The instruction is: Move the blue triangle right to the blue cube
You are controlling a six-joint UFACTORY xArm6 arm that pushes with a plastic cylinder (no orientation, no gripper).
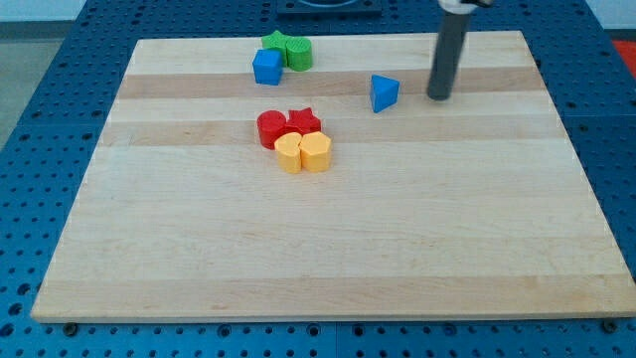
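The blue triangle (384,92) lies on the wooden board (328,249) near the view's top, right of centre. The blue cube (267,68) sits further to the view's left, near the top edge. My tip (438,96) touches the board just to the right of the blue triangle, a small gap apart from it. The dark rod rises from the tip to the view's top.
A green star (275,44) and a green cylinder (299,54) sit right behind the blue cube. A red cylinder (271,129), a red star (303,122) and two yellow blocks (304,152) cluster below them, mid-board.
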